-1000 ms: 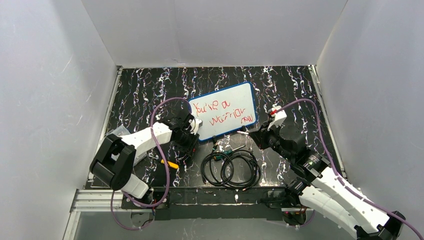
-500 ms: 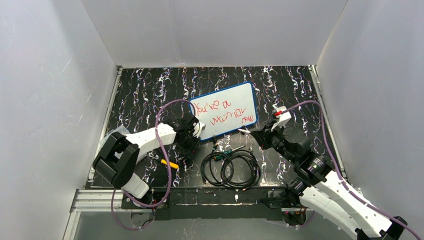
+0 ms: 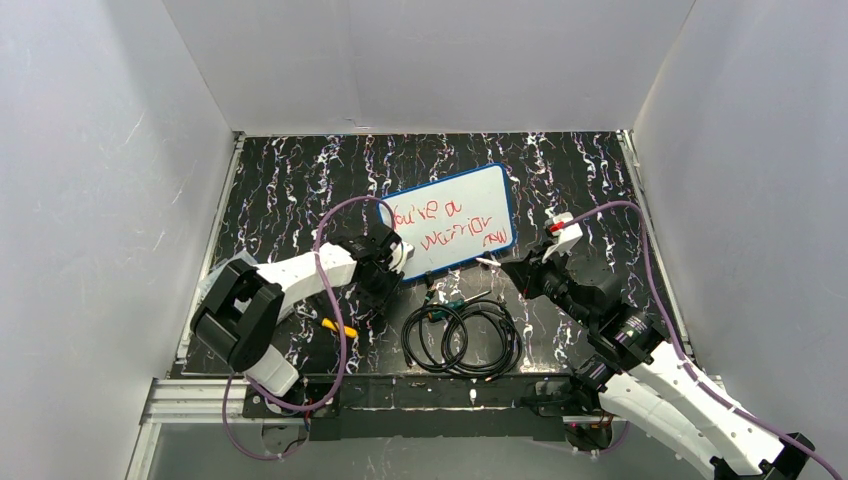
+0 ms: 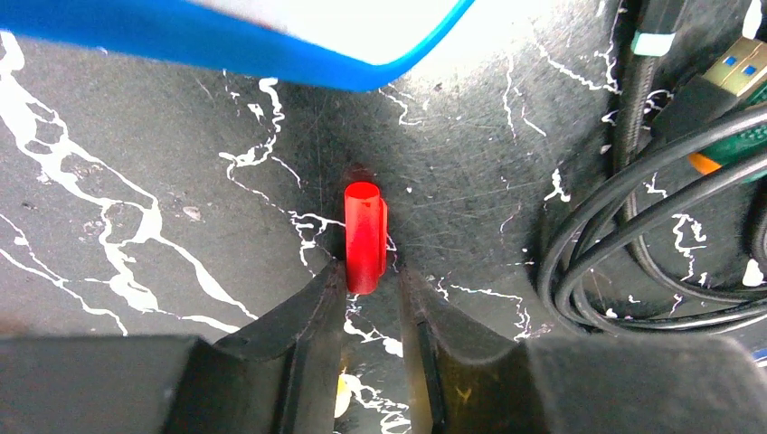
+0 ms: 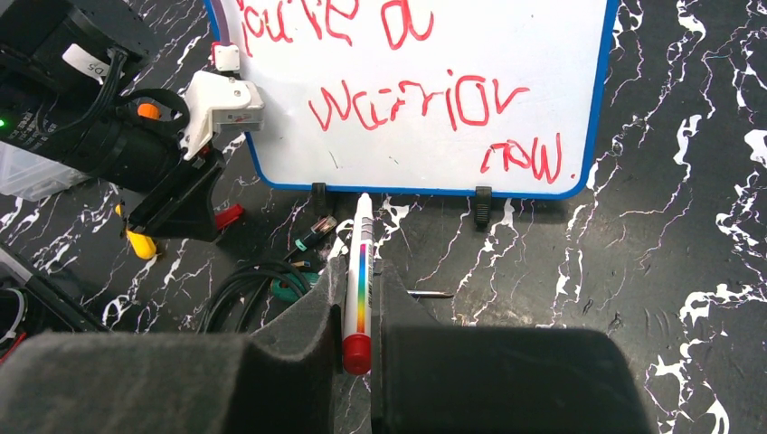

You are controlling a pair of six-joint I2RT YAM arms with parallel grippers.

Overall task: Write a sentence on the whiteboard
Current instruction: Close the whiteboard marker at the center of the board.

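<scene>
The whiteboard (image 3: 482, 193) is found past a coil of black cables (image 3: 460, 340) near the table (image 3: 300, 180) edge and past both grippers. The left gripper (image 4: 366, 271) is closing on a red cap (image 4: 364, 221) beside the board's blue corner; the right gripper (image 5: 362, 271) is closed on a white marker (image 5: 362, 226) aimed at the frame. The board is propped up mid-table, the sentence (image 5: 416, 104) "You're a warrior now" written in red.

You have one whiteboard (image 3: 482, 188), two black clips (image 5: 319, 194) on its edge, one marker (image 5: 359, 271), one red cap (image 4: 364, 237), one coil of black cable (image 3: 460, 338) and one small yellow piece (image 3: 341, 328).
</scene>
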